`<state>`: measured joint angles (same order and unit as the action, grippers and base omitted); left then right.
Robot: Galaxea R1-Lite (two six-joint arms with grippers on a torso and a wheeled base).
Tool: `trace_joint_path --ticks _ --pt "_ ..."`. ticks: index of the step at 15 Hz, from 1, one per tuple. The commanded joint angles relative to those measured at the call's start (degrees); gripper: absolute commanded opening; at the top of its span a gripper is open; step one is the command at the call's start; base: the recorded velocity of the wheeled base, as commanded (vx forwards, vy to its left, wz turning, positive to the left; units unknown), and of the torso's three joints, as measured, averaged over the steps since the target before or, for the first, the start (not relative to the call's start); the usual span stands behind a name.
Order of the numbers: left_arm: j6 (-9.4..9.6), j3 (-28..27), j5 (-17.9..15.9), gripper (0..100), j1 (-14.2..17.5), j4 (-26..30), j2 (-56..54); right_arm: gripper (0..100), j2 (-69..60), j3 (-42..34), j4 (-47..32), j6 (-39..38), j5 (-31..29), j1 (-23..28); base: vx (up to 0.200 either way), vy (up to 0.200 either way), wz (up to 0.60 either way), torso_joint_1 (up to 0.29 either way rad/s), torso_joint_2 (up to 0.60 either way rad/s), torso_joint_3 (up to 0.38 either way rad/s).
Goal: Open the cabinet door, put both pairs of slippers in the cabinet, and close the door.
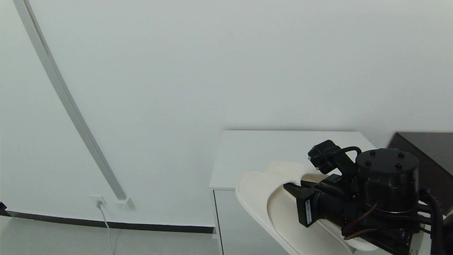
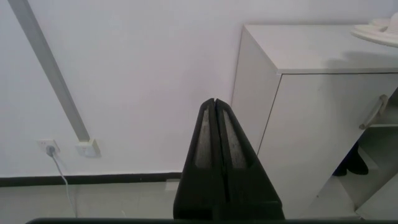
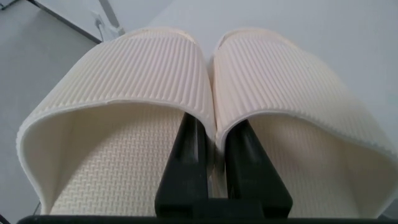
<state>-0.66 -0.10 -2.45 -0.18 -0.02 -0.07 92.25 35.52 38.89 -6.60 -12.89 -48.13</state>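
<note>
A pair of cream ribbed slippers (image 3: 143,68) is held in the air by the right gripper (image 3: 214,155). Its two black fingers (image 3: 186,162) each reach into one slipper and pinch the two touching inner walls between them. In the head view the slippers (image 1: 258,198) hang side by side, toes pointing away from the robot. They hang just above the near front edge of a white cabinet (image 1: 276,148) that stands against a plain white wall. The left gripper (image 2: 214,109) is off to the left of the cabinet (image 2: 311,112), higher than its top and short of its front. Its fingers are pressed flat together with nothing between them. From there the cabinet door shows a pale bar handle (image 2: 373,112). Past the handle edge there is an opening with a shelf and a dark shape (image 2: 356,163) inside, too dim to identify. A grey strip (image 1: 67,95) runs slantwise down the wall to a socket (image 1: 98,202) with a white cable. A dark-topped piece of furniture (image 1: 428,152) stands just right of the cabinet.
</note>
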Motion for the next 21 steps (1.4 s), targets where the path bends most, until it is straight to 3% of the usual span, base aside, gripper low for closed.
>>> trace_joint_path --ticks 1,7,12,21 --pt "-0.04 0.0 0.0 0 -0.1 -0.1 0.1 0 0.2 -0.2 0.0 0.0 0.1 -0.5 -0.2 0.0 0.0 0.007 0.01 0.007" --pt "-0.13 0.0 0.0 0 -0.1 -0.1 0.1 0 1.2 -1.2 1.8 0.0 0.3 -0.5 -0.2 0.0 0.0 -0.009 0.0 0.005" --pt "-0.13 0.0 0.0 0 0.0 -0.1 0.1 0 2.9 -2.6 6.4 0.0 0.5 -0.4 0.0 0.0 0.0 0.0 0.0 0.0" --pt "-0.13 0.0 0.1 0 -0.1 -0.1 0.1 0 3.0 -2.8 6.7 0.0 0.6 -0.5 0.0 0.0 -0.07 0.003 0.0 0.0"
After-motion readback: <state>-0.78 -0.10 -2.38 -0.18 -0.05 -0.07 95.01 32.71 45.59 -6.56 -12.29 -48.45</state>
